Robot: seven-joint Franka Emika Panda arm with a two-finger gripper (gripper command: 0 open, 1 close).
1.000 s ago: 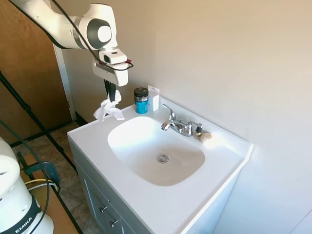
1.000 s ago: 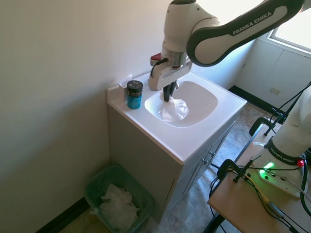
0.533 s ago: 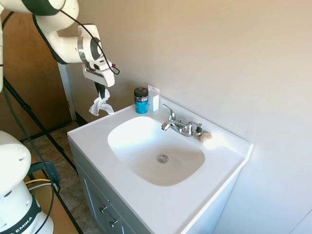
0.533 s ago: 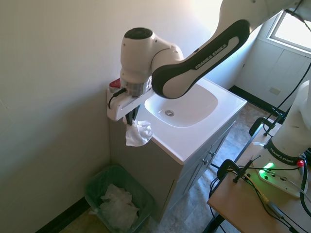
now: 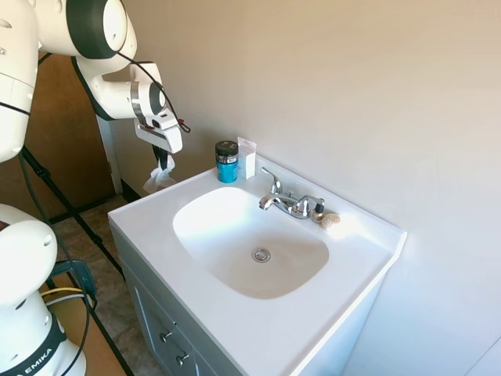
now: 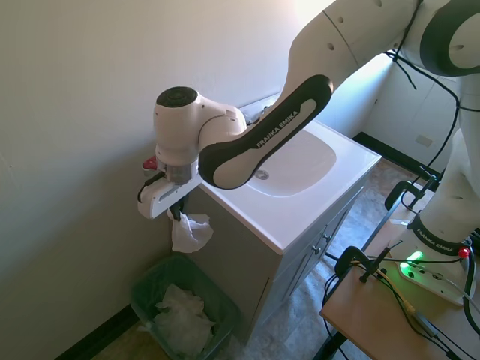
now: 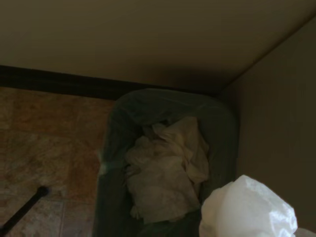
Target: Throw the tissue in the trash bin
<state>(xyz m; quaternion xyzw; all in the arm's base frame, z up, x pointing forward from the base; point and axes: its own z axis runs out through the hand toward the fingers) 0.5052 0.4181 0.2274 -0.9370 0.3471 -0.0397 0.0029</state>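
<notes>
One end effector [image 6: 178, 215] pinches one tissue [image 6: 189, 232], which hangs in the air above the one trash bin [image 6: 147, 280]; crumpled white paper [image 6: 180, 321] already lies inside the bin.

a blue jar [image 5: 227, 162] stands behind the white sink [image 5: 250, 235], near the faucet [image 5: 288, 201].

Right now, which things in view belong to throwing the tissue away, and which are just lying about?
Belongs to the job:
- tissue, hanging from the claw
- trash bin, on the floor below, already holding crumpled paper

Just lying about:
- blue jar on the sink counter
- faucet
</notes>
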